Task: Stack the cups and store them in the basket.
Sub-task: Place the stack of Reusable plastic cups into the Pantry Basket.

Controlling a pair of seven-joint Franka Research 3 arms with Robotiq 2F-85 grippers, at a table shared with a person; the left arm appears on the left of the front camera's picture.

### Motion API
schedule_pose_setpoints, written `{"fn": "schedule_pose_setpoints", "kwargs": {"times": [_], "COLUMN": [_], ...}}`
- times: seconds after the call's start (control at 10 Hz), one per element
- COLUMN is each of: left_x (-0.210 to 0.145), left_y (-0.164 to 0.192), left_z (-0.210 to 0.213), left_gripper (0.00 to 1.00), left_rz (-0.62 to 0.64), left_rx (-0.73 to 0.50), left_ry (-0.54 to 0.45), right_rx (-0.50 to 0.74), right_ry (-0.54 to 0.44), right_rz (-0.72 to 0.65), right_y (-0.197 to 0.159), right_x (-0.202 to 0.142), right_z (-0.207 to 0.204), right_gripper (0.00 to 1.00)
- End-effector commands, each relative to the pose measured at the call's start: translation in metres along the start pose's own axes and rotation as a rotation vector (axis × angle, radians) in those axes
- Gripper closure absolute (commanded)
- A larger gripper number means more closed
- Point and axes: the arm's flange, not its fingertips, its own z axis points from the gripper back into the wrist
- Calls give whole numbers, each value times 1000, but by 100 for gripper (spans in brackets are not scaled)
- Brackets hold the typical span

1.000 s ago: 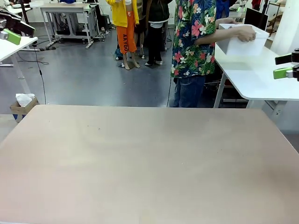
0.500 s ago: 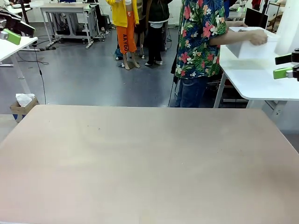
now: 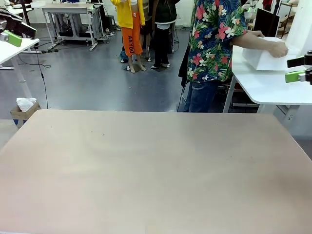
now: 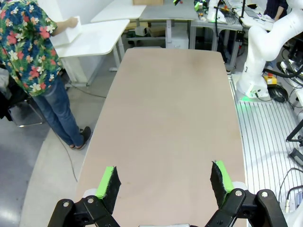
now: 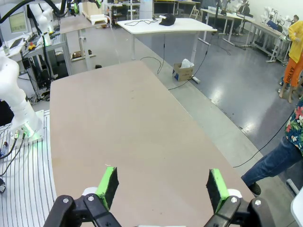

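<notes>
In the left wrist view the left gripper [image 4: 164, 178] hangs above the near end of the tan table [image 4: 165, 118], its green-padded fingers [image 4: 108, 182] spread wide apart with nothing between them. Beyond the fingertips the tabletop runs away bare, and up and to the left of them a person in a floral shirt [image 4: 26, 42] stands off the table's edge, one hand [image 4: 72, 21] on the white basket [image 4: 68, 33] that sits on a white side table [image 4: 97, 40]. In the right wrist view the right gripper [image 5: 162, 183] is likewise spread wide over the same tabletop [image 5: 128, 132], holding nothing. From the front, the basket [image 3: 265, 57] lies well beyond the far right corner, under the person's hand [image 3: 279, 48]
</notes>
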Motion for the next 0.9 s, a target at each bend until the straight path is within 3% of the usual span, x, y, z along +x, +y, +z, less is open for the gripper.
{"fn": "schedule_pose_setpoints", "kwargs": {"times": [0.0,0.8], "left_x": [3,3], "left_y": [-2,-2], "left_z": [2,2], "left_gripper": [0,0], "left_rz": [0,0], "left_rx": [2,2], "left_ry": [9,9], "right_rx": [1,1], "right_ry": [-30,-30], "right_rz": [14,14], "right_y": [-2,-2], "right_x": [0,0], "right_z": [-1,-1], "right_gripper": [0,0]}}
